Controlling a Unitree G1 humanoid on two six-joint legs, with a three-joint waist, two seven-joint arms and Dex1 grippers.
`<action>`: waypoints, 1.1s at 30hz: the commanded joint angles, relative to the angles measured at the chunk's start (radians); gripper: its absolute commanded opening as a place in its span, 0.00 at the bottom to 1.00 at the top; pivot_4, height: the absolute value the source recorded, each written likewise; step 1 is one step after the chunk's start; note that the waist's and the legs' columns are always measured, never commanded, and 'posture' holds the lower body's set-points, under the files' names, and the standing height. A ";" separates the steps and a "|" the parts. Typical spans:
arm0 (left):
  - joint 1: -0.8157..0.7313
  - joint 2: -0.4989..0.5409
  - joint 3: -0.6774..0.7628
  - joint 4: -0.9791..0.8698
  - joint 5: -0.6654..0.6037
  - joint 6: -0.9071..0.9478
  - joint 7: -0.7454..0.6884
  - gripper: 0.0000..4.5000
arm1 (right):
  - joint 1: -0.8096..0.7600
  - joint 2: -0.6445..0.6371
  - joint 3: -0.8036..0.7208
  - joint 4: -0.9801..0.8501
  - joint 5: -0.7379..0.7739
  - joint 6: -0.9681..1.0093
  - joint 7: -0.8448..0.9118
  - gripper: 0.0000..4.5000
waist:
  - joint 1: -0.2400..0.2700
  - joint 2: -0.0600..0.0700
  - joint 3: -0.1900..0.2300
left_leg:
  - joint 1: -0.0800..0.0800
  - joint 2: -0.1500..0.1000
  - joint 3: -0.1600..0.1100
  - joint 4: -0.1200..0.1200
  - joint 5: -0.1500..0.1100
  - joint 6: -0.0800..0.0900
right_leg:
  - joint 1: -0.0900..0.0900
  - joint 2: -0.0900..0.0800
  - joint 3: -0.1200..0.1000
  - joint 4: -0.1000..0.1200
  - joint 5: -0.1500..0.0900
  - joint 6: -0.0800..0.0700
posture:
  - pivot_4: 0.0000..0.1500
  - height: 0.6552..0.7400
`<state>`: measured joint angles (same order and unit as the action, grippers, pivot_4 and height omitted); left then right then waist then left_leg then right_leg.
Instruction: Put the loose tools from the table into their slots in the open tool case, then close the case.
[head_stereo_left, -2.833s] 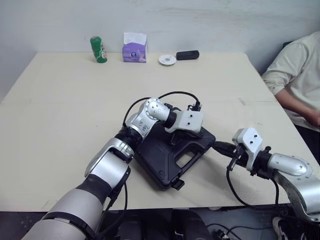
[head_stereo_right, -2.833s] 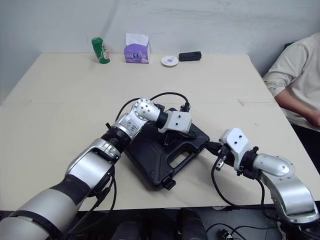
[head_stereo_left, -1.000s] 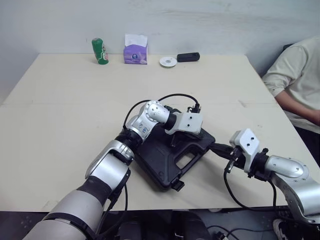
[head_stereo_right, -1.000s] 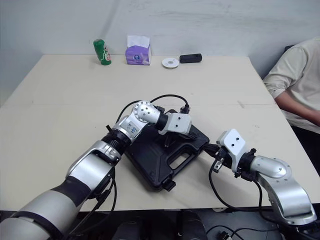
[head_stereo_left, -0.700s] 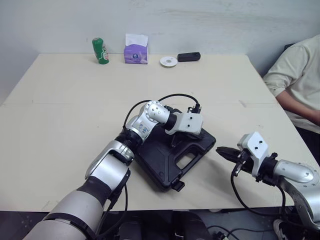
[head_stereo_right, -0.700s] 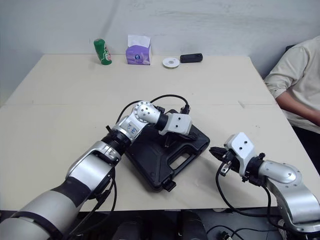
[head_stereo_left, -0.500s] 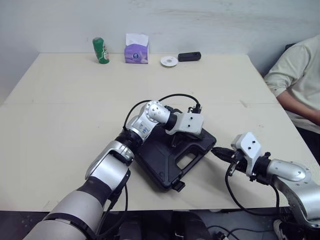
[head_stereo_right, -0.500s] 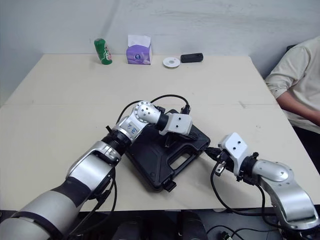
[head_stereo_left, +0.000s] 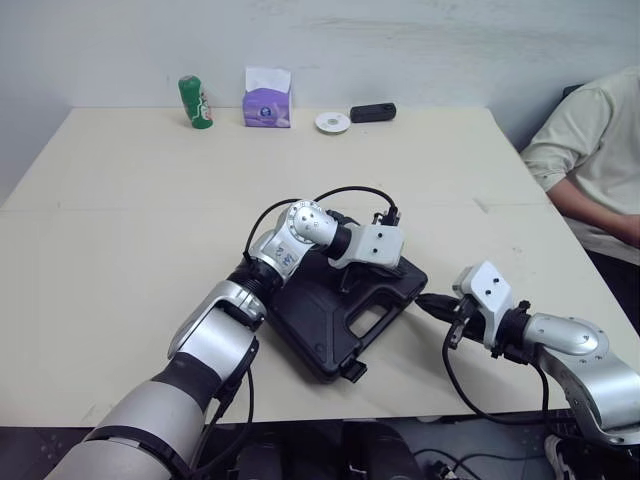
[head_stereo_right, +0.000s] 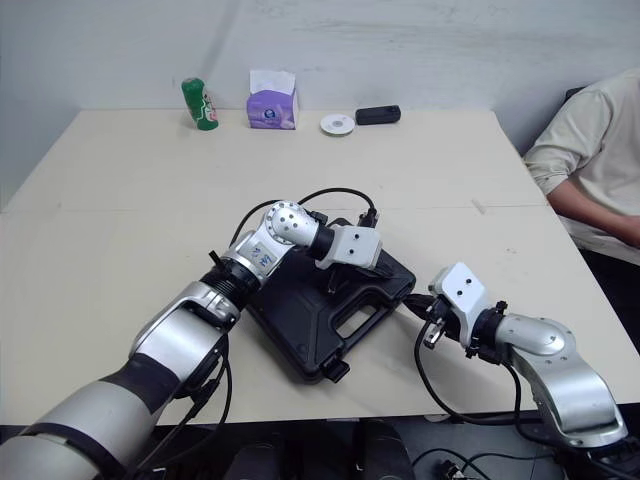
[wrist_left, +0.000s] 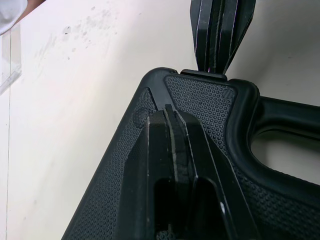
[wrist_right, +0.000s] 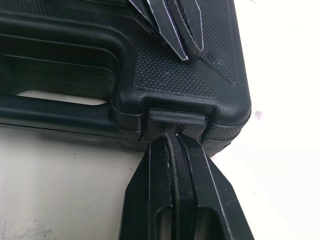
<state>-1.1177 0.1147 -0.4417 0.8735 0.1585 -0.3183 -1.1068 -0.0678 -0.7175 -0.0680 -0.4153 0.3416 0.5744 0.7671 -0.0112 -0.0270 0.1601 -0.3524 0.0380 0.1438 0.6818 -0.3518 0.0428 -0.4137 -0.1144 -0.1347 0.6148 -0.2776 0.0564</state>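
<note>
The black tool case (head_stereo_left: 325, 322) lies closed on the table, its carry handle (head_stereo_left: 385, 318) toward the front right. My left gripper (head_stereo_left: 351, 282) is shut, its tips resting on the textured lid near the right corner. In the left wrist view its fingers (wrist_left: 172, 145) lie flat on the lid. My right gripper (head_stereo_left: 421, 300) is shut too, and its tips touch the latch (wrist_right: 176, 120) on the case's right corner. The right wrist view shows the right gripper (wrist_right: 172, 140) under that latch and the left gripper (wrist_right: 175, 30) on top of the lid.
At the table's far edge stand a green can (head_stereo_left: 195, 100), a purple tissue pack (head_stereo_left: 267, 100), a white disc (head_stereo_left: 332, 122) and a small black device (head_stereo_left: 373, 112). A person in a pale shirt (head_stereo_left: 590, 160) sits at the right. The table's front edge is close below the case.
My right gripper backed away from the case's corner, then came back to the latch. The left gripper stayed on the lid. The camera shifted slightly.
</note>
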 joint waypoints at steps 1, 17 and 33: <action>0.076 -0.017 -0.107 0.055 0.101 0.014 -0.042 0.01 | -0.083 0.024 0.006 -0.043 0.028 -0.021 -0.004 0.00 | -0.005 0.000 0.000 | 0.000 0.000 0.000 0.000 0.000 0.000 | 0.000 0.000 0.000 0.000 0.000 0.000 | 1.00 0.90; 0.244 0.295 0.109 -0.699 -0.364 0.612 -0.383 0.01 | 0.179 -0.127 -0.139 -0.253 0.149 0.057 0.130 0.00 | -0.013 0.010 0.012 | -0.003 0.000 0.001 -0.011 0.008 -0.014 | -0.007 0.003 -0.001 -0.001 -0.003 -0.003 | 1.00 0.90; 0.543 0.597 0.049 -1.109 -0.344 0.670 -0.304 0.01 | 0.217 -0.133 0.173 -0.369 0.205 0.122 0.144 0.00 | 0.040 0.014 0.020 | -0.017 -0.004 -0.002 0.000 0.008 -0.008 | -0.015 0.000 0.002 0.001 0.000 0.001 | 1.00 0.90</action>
<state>-0.5767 0.7181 -0.3710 -0.2641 -0.2624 0.3780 -1.4729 0.1547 -0.8517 0.0826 -0.7639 0.5580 0.7144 0.9079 0.0290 -0.0133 0.1796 -0.3695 0.0340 0.1418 0.6814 -0.3442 0.0353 -0.4287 -0.1145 -0.1334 0.6154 -0.2774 0.0576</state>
